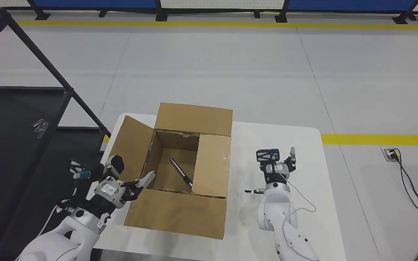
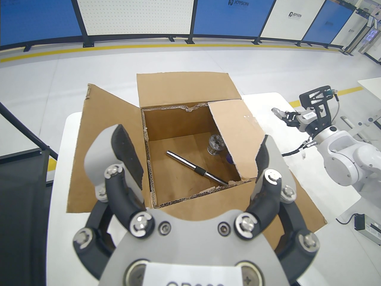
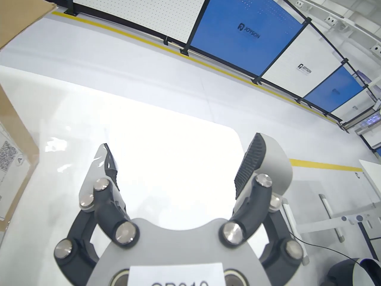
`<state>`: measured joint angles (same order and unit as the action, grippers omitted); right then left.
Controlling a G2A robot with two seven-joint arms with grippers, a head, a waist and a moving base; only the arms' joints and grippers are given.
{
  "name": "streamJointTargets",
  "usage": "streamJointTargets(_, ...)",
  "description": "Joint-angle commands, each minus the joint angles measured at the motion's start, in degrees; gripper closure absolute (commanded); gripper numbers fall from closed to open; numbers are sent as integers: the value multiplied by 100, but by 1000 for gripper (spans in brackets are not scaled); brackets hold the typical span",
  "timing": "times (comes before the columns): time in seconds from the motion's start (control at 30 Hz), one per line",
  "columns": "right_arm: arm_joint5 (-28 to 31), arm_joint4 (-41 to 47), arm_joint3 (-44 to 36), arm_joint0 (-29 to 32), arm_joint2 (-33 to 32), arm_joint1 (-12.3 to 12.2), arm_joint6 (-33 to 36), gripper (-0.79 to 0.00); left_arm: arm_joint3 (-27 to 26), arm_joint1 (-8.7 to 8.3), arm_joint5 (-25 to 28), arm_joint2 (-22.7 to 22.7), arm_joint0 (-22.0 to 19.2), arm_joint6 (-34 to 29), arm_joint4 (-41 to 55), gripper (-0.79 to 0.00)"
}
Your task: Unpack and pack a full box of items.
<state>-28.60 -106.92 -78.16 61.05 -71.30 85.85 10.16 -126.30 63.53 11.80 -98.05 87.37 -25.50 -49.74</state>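
Note:
An open cardboard box (image 1: 176, 212) stands mid-table with three flaps folded out and the right one lying partly over the opening. On its floor lies a metal rod (image 1: 181, 172) with a dark grip (image 2: 196, 168); beside it stands a small round metal part (image 2: 215, 144), and a purple item (image 2: 229, 158) peeks out under the inner flap. My left gripper (image 1: 132, 171) hovers open at the box's near-left corner, with nothing between its fingers (image 2: 126, 153). My right gripper (image 1: 279, 160) is open and holds nothing over the bare table to the right of the box (image 3: 15, 138). It also appears as the right gripper (image 2: 285, 114) in the left wrist view.
The white table (image 1: 294, 140) has free room to the right of the box. A black frame with dark netting (image 1: 39, 130) stands close on the left. A cable and a small black device (image 2: 360, 221) lie near the table's right front edge.

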Motion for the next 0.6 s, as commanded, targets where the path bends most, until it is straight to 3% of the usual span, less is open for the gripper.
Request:
streamJointTargets(0.0, -50, -124, -90, 52, -52, -7, 86, -785, 0, 0, 0, 0, 0, 0, 0, -785)
streamJointTargets(0.57, 282, -466, -684, 461, -723, -85, 529, -785, 0, 0, 0, 0, 0, 0, 0, -785)
